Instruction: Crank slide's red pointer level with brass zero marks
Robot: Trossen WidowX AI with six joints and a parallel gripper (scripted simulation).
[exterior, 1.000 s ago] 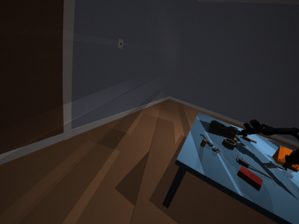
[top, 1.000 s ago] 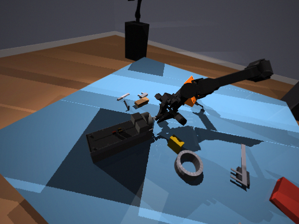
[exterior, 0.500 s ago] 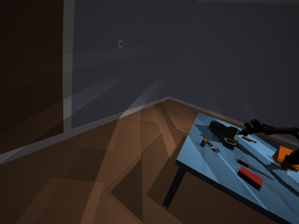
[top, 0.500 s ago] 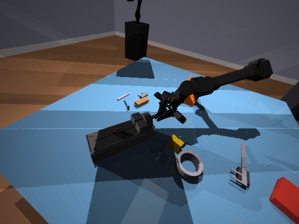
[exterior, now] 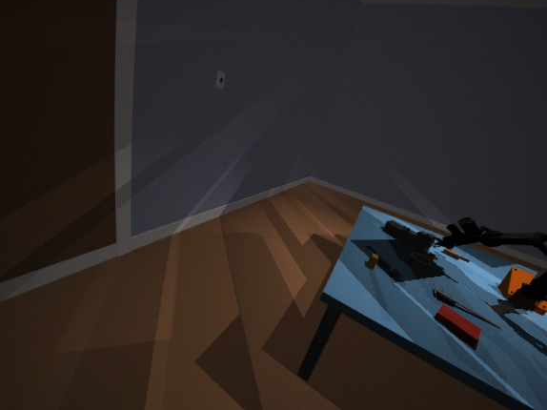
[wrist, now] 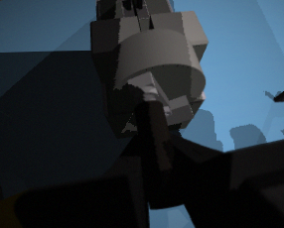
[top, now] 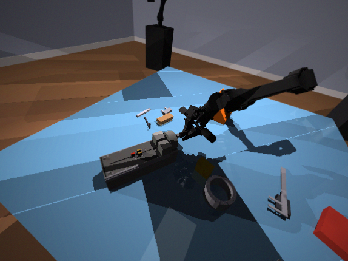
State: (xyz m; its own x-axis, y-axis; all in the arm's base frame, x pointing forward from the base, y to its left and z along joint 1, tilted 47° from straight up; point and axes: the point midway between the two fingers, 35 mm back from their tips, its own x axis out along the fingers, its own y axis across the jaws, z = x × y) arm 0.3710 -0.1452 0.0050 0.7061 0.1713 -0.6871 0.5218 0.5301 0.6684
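The grey machine (top: 139,173) (exterior: 405,235) (wrist: 161,47) lies on the blue table, its rounded crank housing (top: 171,136) facing my arm. The small red pointer (top: 133,154) shows on its top. Two brass marks (top: 139,152) sit close by, nearer the crank end. The pointer appears a little off from them, toward the far end. My gripper (top: 180,136) (exterior: 437,244) (wrist: 149,138) is shut on the dark crank handle (wrist: 156,124), which stands out from the pale crank arm (wrist: 146,84). Shadow hides part of the fingers.
A grey ring (top: 208,195) and yellow block (top: 204,167) lie near the machine. A grey forked tool (top: 283,191) and red block (top: 333,233) (exterior: 457,324) lie farther off. A tan block (top: 165,119) and small tools lie behind. An orange bracket (exterior: 516,281) stands beside the arm.
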